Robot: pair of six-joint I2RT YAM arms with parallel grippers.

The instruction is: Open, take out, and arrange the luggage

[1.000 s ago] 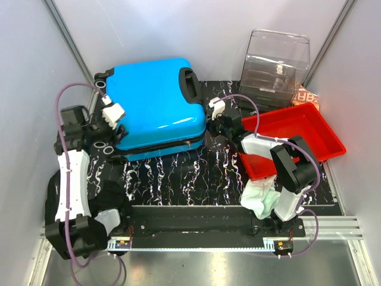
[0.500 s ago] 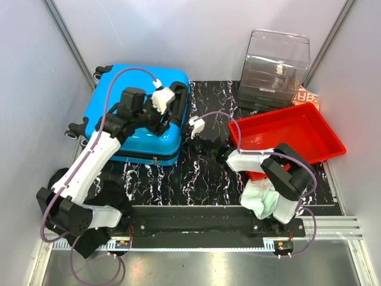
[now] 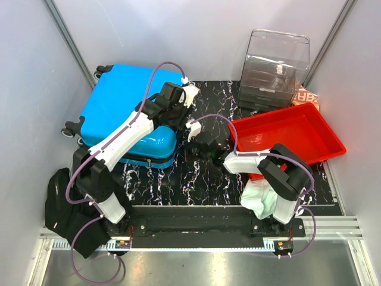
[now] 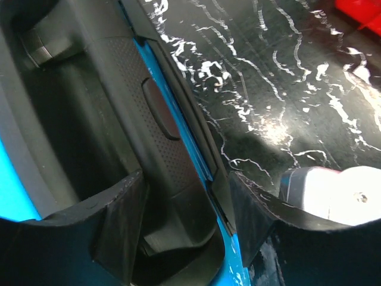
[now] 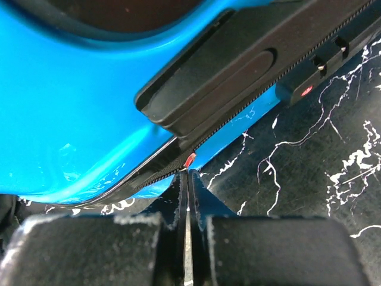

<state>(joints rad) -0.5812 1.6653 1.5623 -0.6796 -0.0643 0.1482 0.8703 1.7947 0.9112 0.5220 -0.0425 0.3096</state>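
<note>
The bright blue luggage [image 3: 122,116] lies flat and closed at the back left of the marbled mat. My left gripper [image 3: 172,112] reaches over its right side. In the left wrist view it [image 4: 184,229] is open, its fingers [image 4: 119,223] straddling the end of the black handle [image 4: 161,110] and the blue shell edge. My right gripper [image 3: 191,149] sits at the luggage's near right corner. In the right wrist view it [image 5: 188,174] is pinched shut at the zipper line, with a small red zipper pull [image 5: 189,159] poking out at its tips.
A red tray [image 3: 324,128] stands at the right, with a clear plastic drawer box [image 3: 277,65] behind it and an orange packet [image 3: 306,95] beside that. A black cloth [image 3: 62,208] lies at the near left. A white-green cloth [image 3: 262,199] lies by the right arm's base.
The luggage has turned and shifted left. My left arm swung from its left side over to the handle on its right edge. My right gripper moved left to the zipper.
</note>
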